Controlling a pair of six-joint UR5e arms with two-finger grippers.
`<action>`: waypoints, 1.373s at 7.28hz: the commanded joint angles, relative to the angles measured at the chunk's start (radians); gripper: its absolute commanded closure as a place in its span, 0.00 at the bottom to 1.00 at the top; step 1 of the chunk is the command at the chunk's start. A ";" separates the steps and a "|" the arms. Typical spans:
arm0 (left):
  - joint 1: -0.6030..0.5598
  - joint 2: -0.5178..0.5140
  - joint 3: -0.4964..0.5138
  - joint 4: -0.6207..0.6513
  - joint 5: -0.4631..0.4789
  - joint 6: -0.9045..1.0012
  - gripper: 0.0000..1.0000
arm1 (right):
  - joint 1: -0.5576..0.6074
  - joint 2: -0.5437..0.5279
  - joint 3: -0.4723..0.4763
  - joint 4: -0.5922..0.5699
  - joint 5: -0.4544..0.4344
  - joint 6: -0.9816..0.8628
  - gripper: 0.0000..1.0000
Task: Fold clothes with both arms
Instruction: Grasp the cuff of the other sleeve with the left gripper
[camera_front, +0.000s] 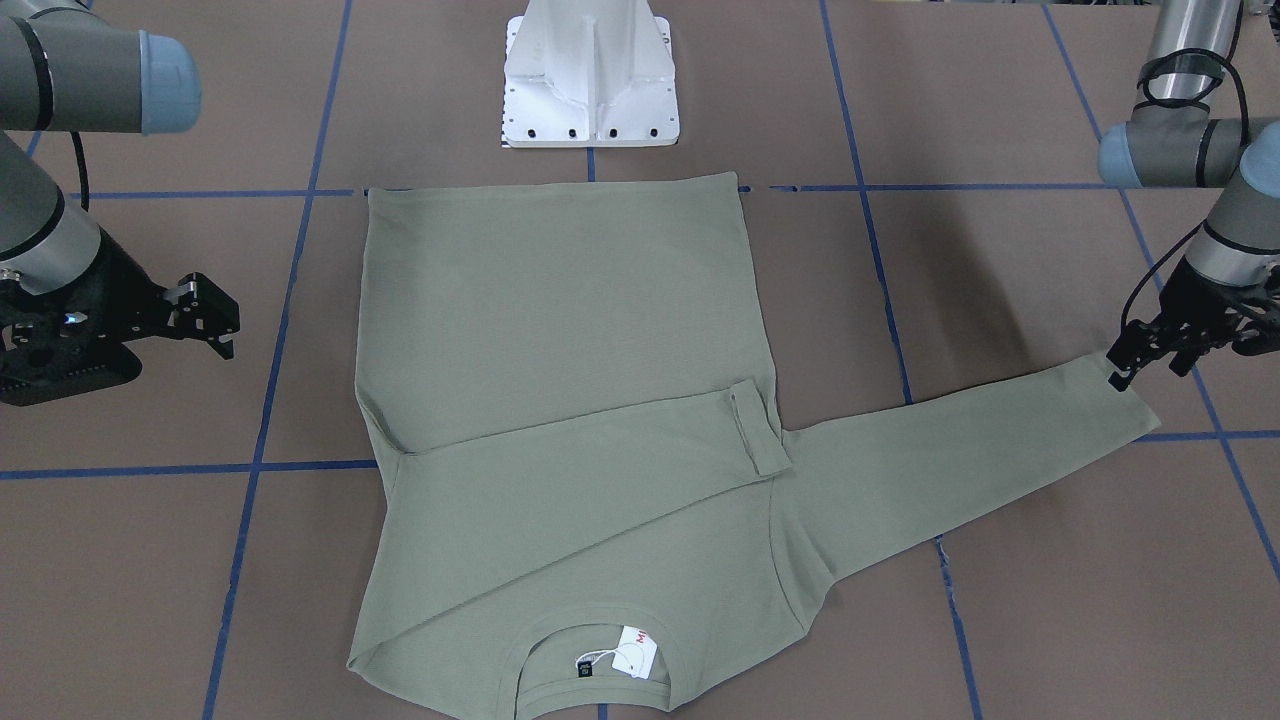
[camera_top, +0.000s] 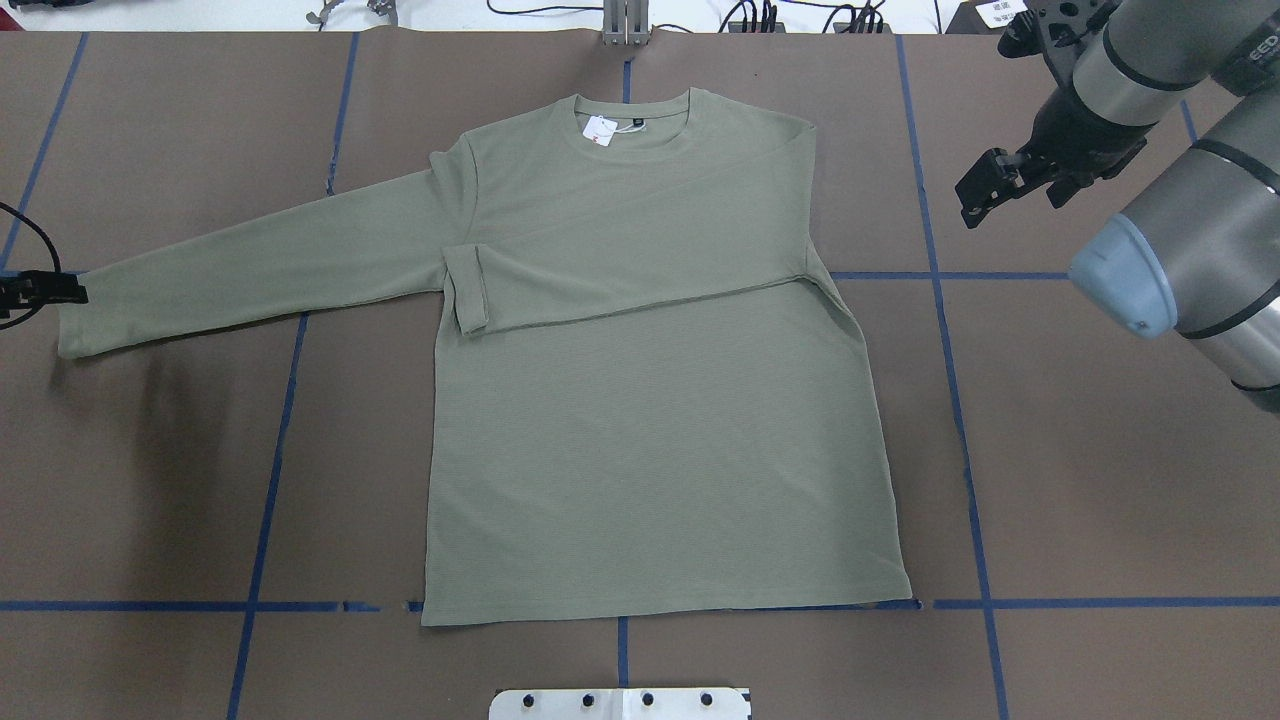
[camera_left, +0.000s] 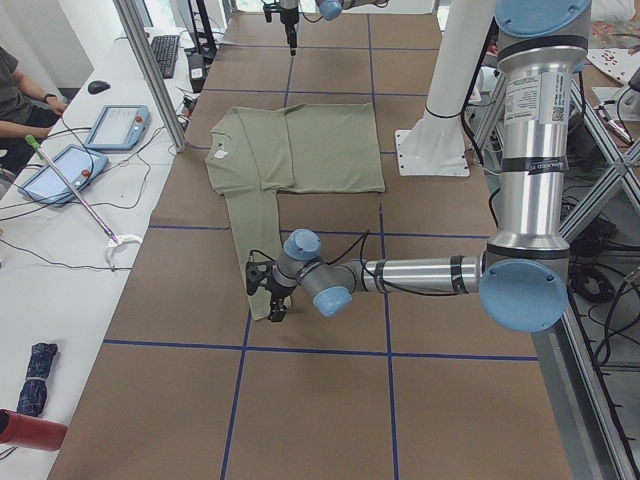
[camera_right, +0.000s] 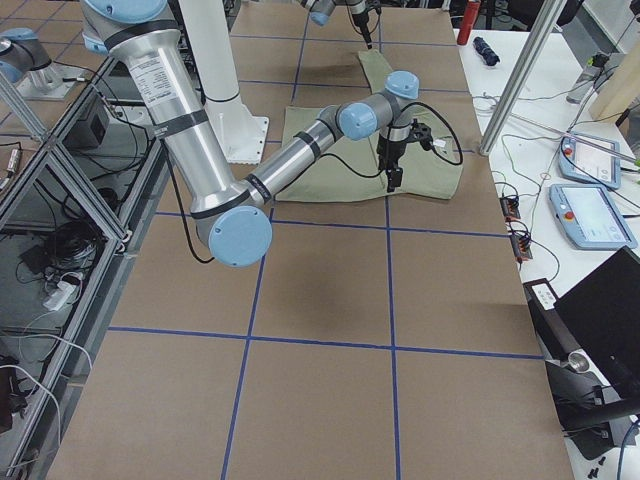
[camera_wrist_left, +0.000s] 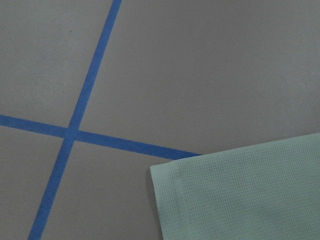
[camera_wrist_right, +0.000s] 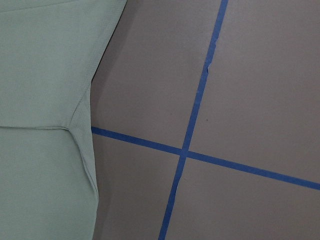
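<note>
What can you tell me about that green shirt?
The shirt is an olive-green long-sleeved knit lying flat on the brown table, neck away from the robot. One sleeve is folded across the chest; the other sleeve stretches out toward the robot's left. A white hang tag sits inside the collar. The left hand is at the outstretched cuff; contact is unclear.

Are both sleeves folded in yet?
No: one sleeve lies folded across the shirt; the other sleeve lies spread toward the left gripper.
</note>
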 joint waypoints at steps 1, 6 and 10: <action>0.001 -0.037 0.050 -0.003 0.001 -0.003 0.02 | 0.014 -0.005 0.001 0.000 0.009 -0.004 0.00; 0.006 -0.027 0.055 -0.001 0.002 -0.007 0.02 | 0.015 -0.008 0.022 -0.003 0.021 -0.003 0.00; 0.012 -0.027 0.068 -0.001 0.002 -0.007 0.05 | 0.015 -0.008 0.024 -0.004 0.021 -0.003 0.00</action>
